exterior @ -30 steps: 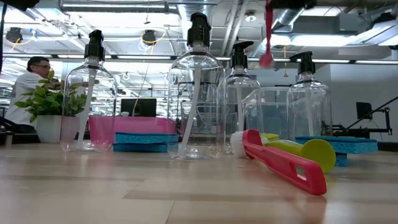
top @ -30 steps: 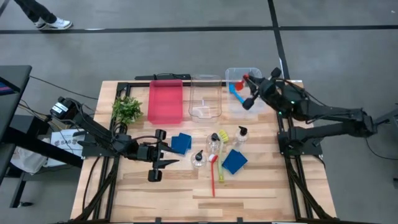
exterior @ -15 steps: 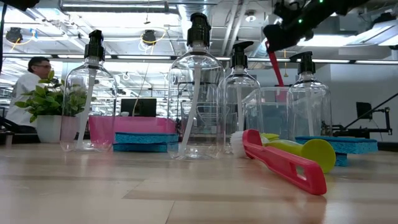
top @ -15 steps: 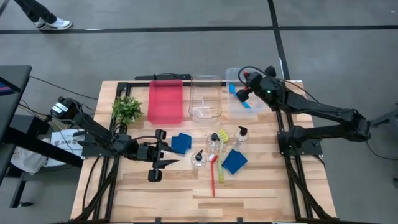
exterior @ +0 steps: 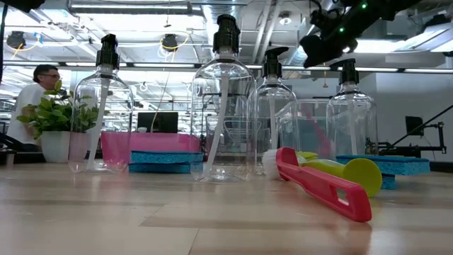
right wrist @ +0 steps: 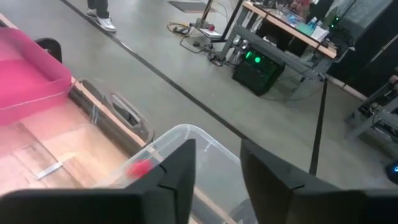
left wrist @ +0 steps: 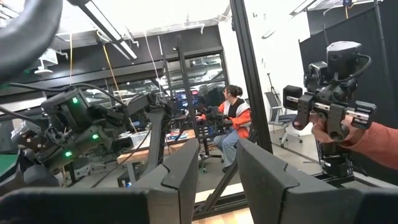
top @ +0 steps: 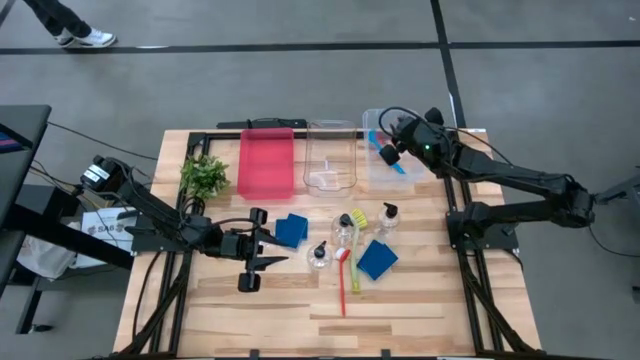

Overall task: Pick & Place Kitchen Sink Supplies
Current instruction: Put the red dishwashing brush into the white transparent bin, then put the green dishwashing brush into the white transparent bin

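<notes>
Grey concrete floor surrounds the pale wooden tabletop [top: 300, 300] that I am watching from overhead. Along its far edge I see a red tray [top: 266, 163], a clear bin [top: 330, 155] beside it, and a second clear bin [top: 392, 165] at the far right corner with a blue brush [top: 380, 152] lying inside it. My right hand [top: 389, 150] hangs over that corner bin; its fingers [right wrist: 180, 165] stand apart with a plain gap between them and nothing is held there, and its wrist view shows a red object, which I cannot identify, in the bin below. My left hand [top: 255, 262] is raised near the left edge, roughly midway between near and far, with its fingers [left wrist: 186, 174] parted and nothing between them. A small green plant [top: 205, 176] stands near the far left corner. Toward the middle of the tabletop two stacked blue sponges lie just beside my left hand, and a second stack of two blue sponges [top: 376, 258] lies further toward the right edge. Between and around them stand clear pump bottles [top: 387, 217], and a red brush [top: 346, 280] and a yellow-green brush [top: 355, 268] lie side by side pointing at the near edge. From tabletop height the bottles [exterior: 225, 106] line up in front of the sponges, with the red brush handle [exterior: 322, 183] closest, and a person sits in the room behind at the left.
</notes>
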